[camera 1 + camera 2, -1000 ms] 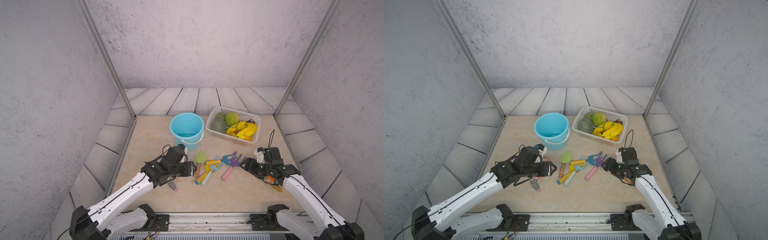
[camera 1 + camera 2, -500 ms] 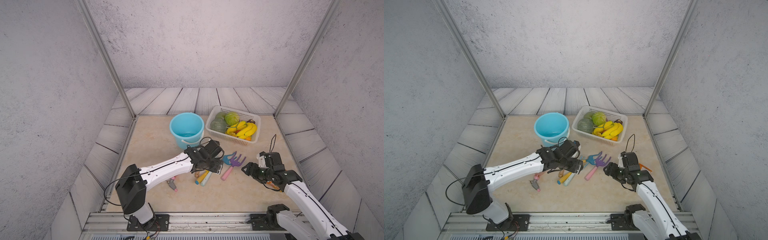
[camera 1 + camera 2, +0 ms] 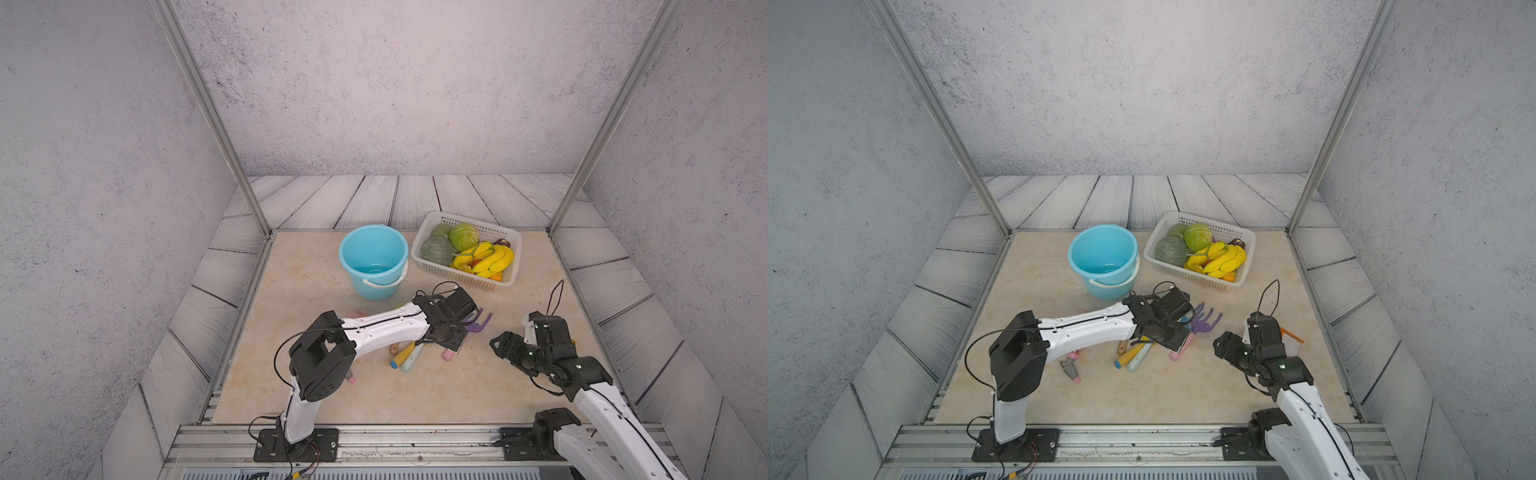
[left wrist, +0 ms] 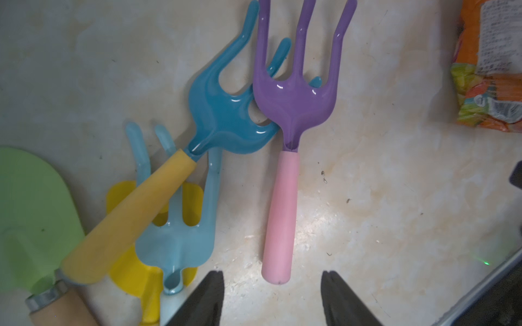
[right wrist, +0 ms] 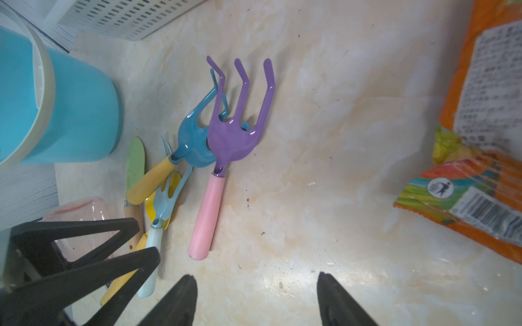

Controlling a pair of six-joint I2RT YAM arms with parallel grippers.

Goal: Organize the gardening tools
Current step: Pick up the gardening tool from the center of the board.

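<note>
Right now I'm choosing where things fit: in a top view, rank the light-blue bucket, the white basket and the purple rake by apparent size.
1. white basket, widest footprint.
2. light-blue bucket, somewhat smaller.
3. purple rake, clearly smallest, though the left arm hides part of it.

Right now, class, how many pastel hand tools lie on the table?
5, in one pile near the bucket: purple rake lying over the blue rake, whose handle crosses the pale-blue fork; that fork covers a yellow tool; green trowel at the pile's edge. More may hide underneath.
</note>
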